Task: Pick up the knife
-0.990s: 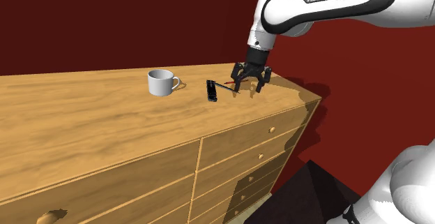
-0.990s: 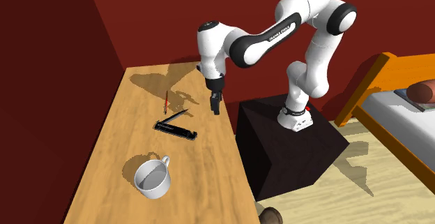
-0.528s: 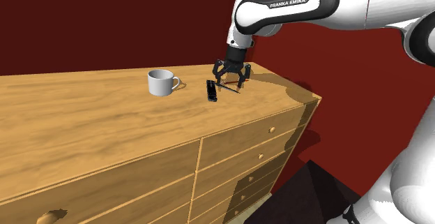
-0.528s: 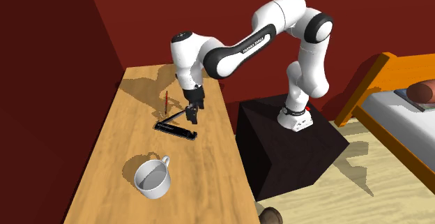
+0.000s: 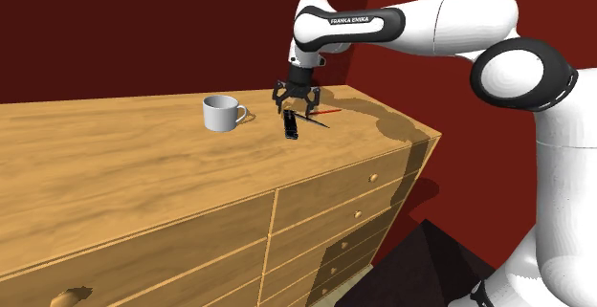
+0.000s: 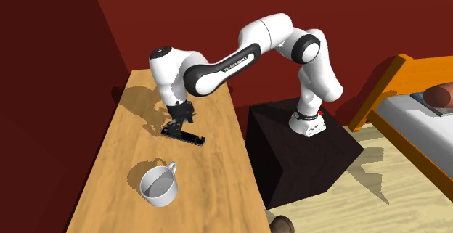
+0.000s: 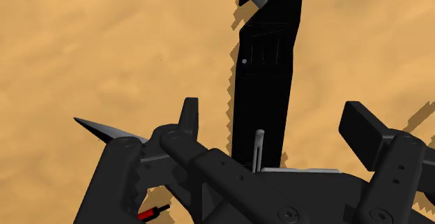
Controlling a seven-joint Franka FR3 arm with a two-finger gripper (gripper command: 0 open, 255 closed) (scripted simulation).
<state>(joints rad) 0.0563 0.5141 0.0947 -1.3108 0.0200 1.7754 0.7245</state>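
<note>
A black folding knife [image 5: 289, 125] lies flat on the wooden dresser top [image 5: 115, 166], near the back edge. Its grey blade [image 7: 104, 128] sticks out sideways from the handle [image 7: 268, 69]. My gripper [image 5: 295, 104] hangs just above the blade end of the knife, pointing down. In the wrist view the gripper [image 7: 275, 121] is open, its fingers [image 7: 188, 114] standing to either side of the black handle without touching it. From the second exterior view the gripper [image 6: 176, 119] hovers over the far end of the knife [image 6: 190, 138].
A white mug [image 5: 222, 114] stands on the dresser top to the shoulder view's left of the knife. A thin red pencil [image 5: 316, 111] lies just beyond the gripper. The dresser's end is close by. A bed [image 6: 428, 101] sits far off.
The arm has swung from the dresser's end toward the shoulder view's left, bringing the gripper from beside the pencil to right above the knife. The knife and mug have not moved.
</note>
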